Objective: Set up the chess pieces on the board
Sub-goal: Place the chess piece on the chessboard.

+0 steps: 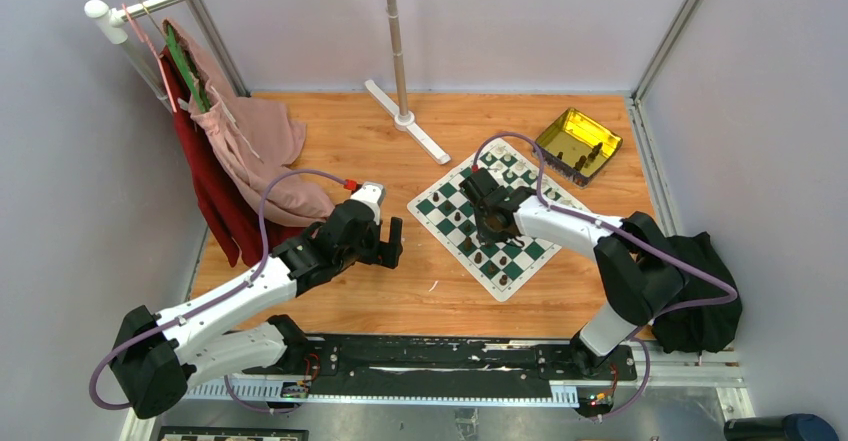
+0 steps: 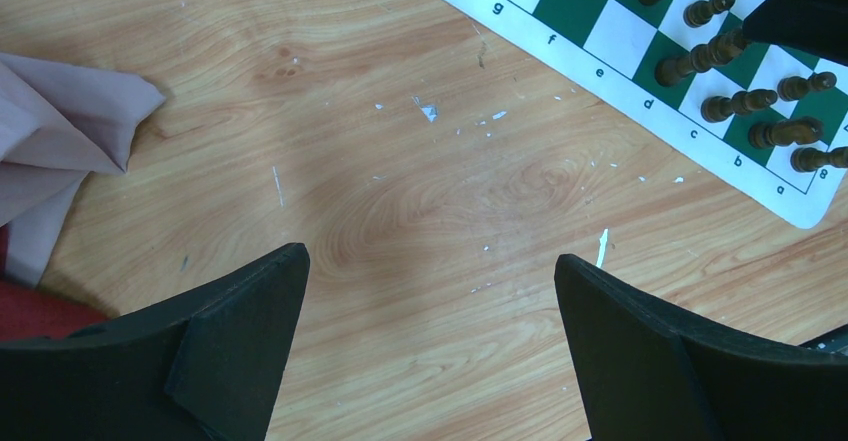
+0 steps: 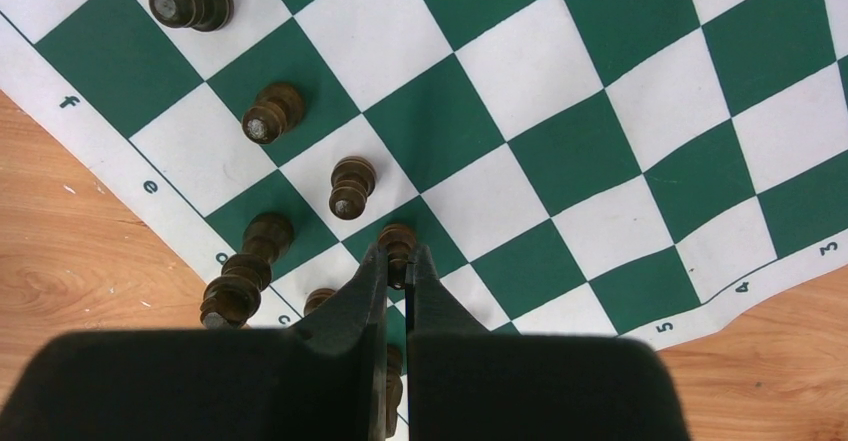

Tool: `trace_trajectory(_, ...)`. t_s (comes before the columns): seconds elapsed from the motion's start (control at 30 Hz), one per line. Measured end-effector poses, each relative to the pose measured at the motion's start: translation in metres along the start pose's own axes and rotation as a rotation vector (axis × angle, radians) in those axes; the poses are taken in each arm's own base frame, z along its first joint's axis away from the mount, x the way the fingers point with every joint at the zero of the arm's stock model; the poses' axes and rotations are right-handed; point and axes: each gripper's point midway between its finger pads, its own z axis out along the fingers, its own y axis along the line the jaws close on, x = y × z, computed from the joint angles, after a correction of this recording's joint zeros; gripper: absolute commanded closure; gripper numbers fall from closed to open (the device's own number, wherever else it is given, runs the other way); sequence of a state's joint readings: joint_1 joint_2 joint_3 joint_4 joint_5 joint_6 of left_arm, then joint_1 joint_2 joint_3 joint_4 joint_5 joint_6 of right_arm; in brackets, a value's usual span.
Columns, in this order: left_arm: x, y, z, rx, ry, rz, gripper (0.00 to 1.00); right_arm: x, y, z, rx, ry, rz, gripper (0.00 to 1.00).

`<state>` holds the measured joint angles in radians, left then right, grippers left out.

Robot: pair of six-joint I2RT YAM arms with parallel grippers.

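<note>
Your right end effector (image 3: 400,266) hides most of the dark brown piece (image 3: 397,239) it pinches. Only the rounded top shows between the narrow black fingers (image 3: 360,301), which are closed tight on it over the board (image 3: 600,111), a flat mat of green and white checks. Other brown pieces (image 3: 352,186), turned and glossy, stand just to its left, and those nearest are partly covered. Your left end effector (image 2: 430,261) hangs wide open over the scuffed wooden bench (image 2: 400,181), with the board corner to its upper right.

The wooden tabletop (image 1: 400,291) is being occupied by a green-and-white chessboard mat (image 1: 435,206), a gold tin (image 1: 565,126) just beyond it, a white stand base (image 1: 420,136), and a pink cloth (image 1: 290,201) at its left.
</note>
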<state>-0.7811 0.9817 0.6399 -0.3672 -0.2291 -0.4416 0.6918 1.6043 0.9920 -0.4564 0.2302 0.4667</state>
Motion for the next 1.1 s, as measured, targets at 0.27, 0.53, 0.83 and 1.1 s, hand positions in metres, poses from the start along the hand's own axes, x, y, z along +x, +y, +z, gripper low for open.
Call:
trace_trajectory(0.27,0.0002,0.0001,0.0,0.0,0.0,0.0,0.0,0.0004,0.0003,0.0,0.0,0.001,0.007,1.0)
trace_trajectory(0.53,-0.0004,-0.0002,0.0002,0.001,-0.002,-0.001,0.0,0.0026,0.0005,-0.0006,0.002,0.008,0.004,1.0)
trace_trajectory(0.83,-0.001,-0.0005,0.0003,0.002,-0.005,-0.001,0.0,0.0043,0.0005,-0.0011,0.004,0.013,0.003,1.0)
trace_trajectory(1.1,0.0007,0.0002,0.0008,0.001,-0.002,0.0,0.0,0.0057,-0.0001,-0.0015,0.007,0.018,0.002,1.0)
